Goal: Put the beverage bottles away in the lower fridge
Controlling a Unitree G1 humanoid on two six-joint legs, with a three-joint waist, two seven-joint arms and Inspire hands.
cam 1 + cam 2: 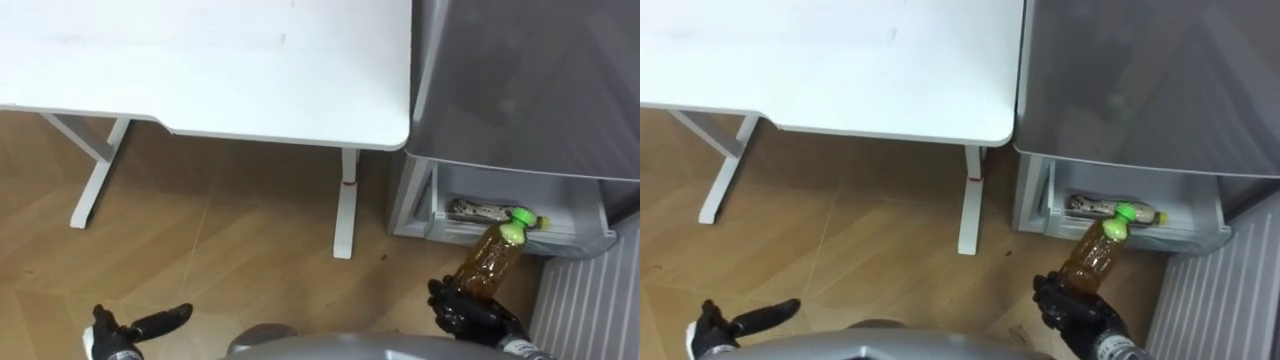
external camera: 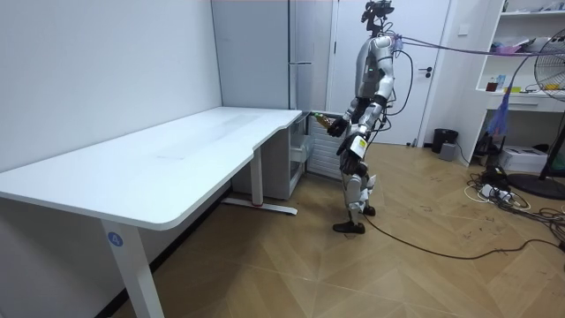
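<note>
My right hand (image 1: 468,314) is shut on an amber drink bottle with a green cap (image 1: 492,258), held tilted with the cap pointing toward the open lower fridge compartment (image 1: 590,214). Inside that compartment lies another bottle or drink (image 1: 478,209) on the shelf. The right eye view shows the same held bottle (image 1: 1093,254) and right hand (image 1: 1072,305). My left hand (image 1: 125,331) hangs low at the bottom left with its fingers straight, holding nothing. In the room view I stand in front of the grey fridge (image 2: 265,53), at the far end of the table, with the bottle (image 2: 325,119) raised toward it.
A long white table (image 1: 200,60) on white legs (image 1: 346,205) stands directly left of the fridge. The open fridge door (image 1: 590,300) is at the lower right. Wooden floor lies between me and the table. A fan and shelves stand at the room view's right.
</note>
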